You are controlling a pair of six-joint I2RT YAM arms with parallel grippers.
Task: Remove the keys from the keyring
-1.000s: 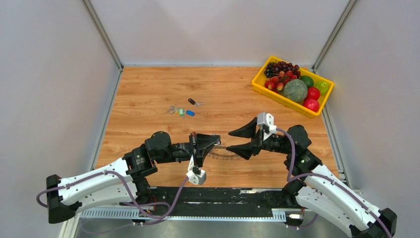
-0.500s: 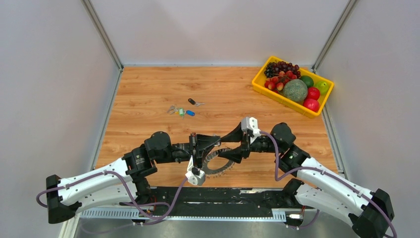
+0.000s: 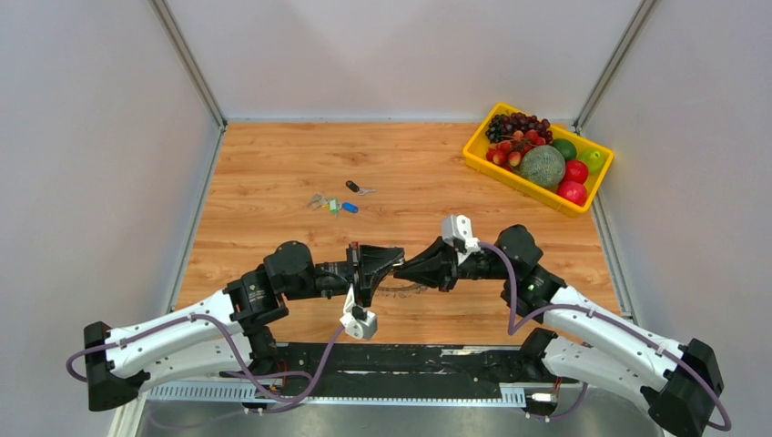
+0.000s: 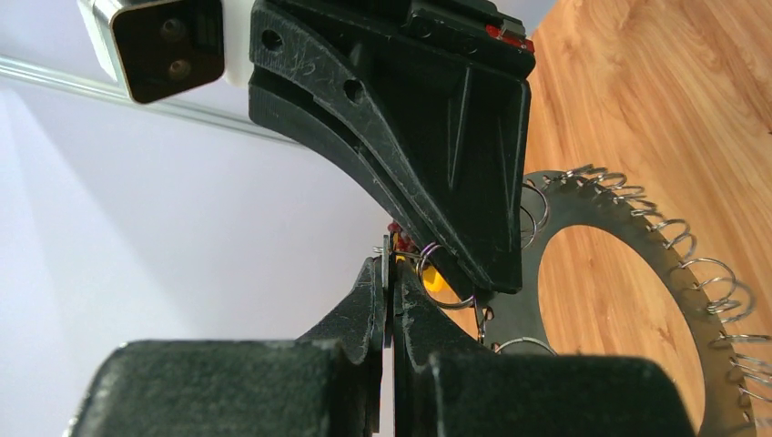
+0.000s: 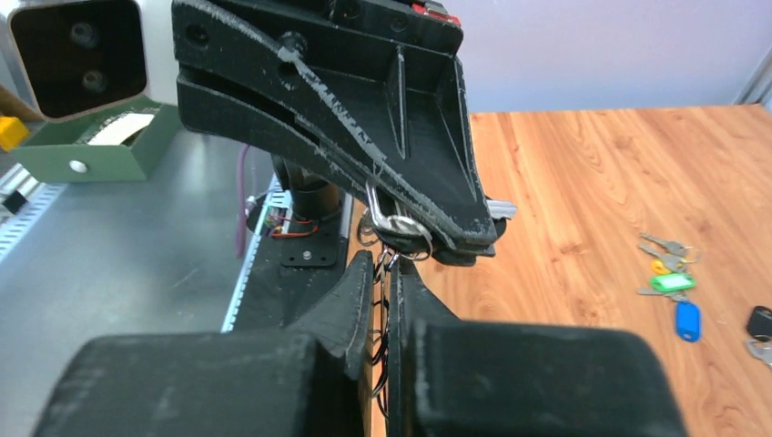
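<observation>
Wooden table (image 3: pixel 273 164) below: left gripper (image 4: pixel 390 273) closed on a key, right gripper (image 5: pixel 387 266) closed on keyring (image 4: pixel 583 198).

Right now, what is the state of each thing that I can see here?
keyring, gripped at its rim by the right gripper.
left gripper, shut on a key.
right gripper, shut on the keyring, facing the left one.
other keys, lying loose on the table, off the ring.
fruit crate, full.

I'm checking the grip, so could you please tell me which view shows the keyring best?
The left wrist view: the keyring shows its grey band, open centre and wire loops along the rim. The top view catches only a thin sliver; the right wrist view shows little beyond a few loops.
</observation>
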